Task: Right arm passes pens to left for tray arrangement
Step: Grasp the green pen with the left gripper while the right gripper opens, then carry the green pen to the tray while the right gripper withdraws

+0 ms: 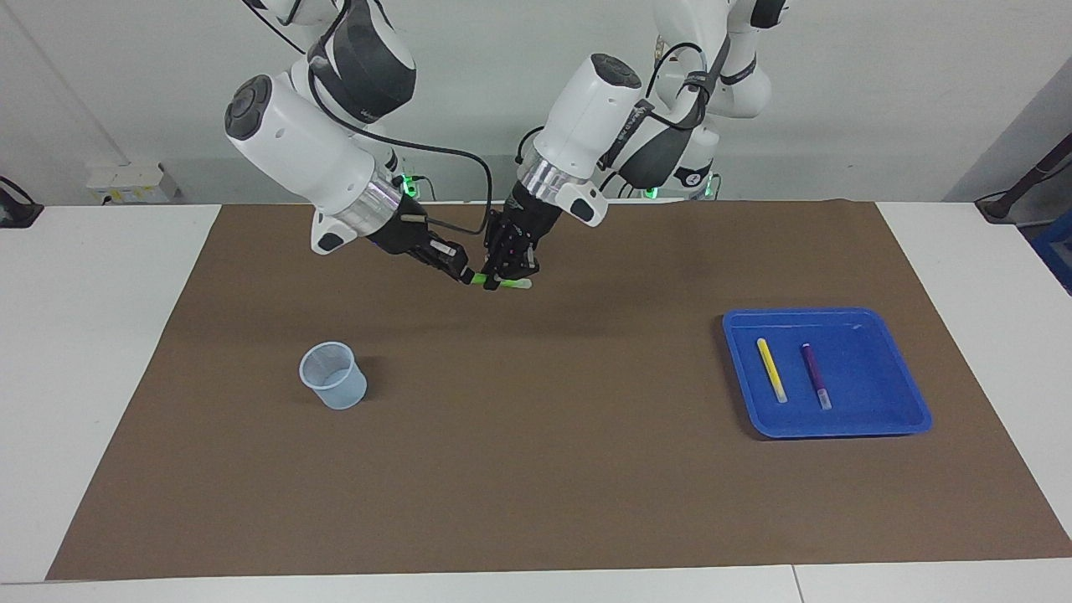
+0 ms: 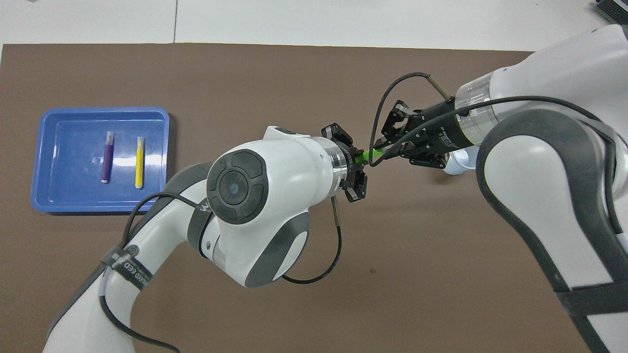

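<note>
- The green pen (image 1: 500,282) hangs in the air over the brown mat (image 1: 536,469), roughly level, with its pale tip pointing toward the blue tray (image 1: 909,394).
- The left gripper (image 1: 508,280) is closed on the middle of the green pen, its wrist tilted steeply down from above.
- The right gripper (image 1: 466,275) meets the same pen at the end away from the tray; its fingertips sit close about that end, but whether they clamp the pen or have just let go cannot be told.
- The two grippers nearly touch, well away from the tray, toward the right arm's end of the table.
- The tray lies flat on the mat at the left arm's end.
- In the tray the yellow pen (image 1: 771,369) and the purple pen (image 1: 816,375) lie side by side, apart, nearly parallel.
- A translucent cup (image 1: 333,375) stands upright on the mat, farther from the tray than the grippers are.
</note>
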Controlling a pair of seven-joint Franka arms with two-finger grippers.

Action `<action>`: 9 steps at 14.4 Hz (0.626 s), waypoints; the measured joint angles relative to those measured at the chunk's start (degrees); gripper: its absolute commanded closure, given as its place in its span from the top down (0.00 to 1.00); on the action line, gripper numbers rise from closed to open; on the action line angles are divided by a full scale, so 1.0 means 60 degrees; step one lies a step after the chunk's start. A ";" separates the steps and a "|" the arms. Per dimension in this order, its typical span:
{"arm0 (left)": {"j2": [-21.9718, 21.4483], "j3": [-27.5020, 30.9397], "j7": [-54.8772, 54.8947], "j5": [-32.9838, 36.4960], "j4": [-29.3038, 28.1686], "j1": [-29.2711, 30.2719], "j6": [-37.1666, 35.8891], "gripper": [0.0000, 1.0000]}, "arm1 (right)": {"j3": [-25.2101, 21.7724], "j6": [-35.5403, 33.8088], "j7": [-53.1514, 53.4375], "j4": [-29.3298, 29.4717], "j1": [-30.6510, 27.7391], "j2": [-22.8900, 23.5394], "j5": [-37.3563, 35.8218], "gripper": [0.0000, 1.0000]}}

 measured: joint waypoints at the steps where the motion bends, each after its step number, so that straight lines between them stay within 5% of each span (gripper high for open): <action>1: 0.0000 0.0000 0.0004 0.0025 0.0000 0.0000 -0.0012 0.00 | -0.0003 0.0000 0.0000 0.0002 -0.0001 0.0000 0.0000 1.00; 5: -0.0002 0.0027 0.0705 0.0401 0.0003 0.0027 -0.0373 0.00 | -0.0069 0.0003 -0.0237 0.0037 -0.0015 -0.0008 -0.0282 1.00; 9: -0.0021 0.0064 0.3452 0.0417 0.0014 0.0468 -0.1574 0.00 | -0.0126 -0.0064 -0.2537 0.0048 -0.0320 -0.0102 -0.2184 1.00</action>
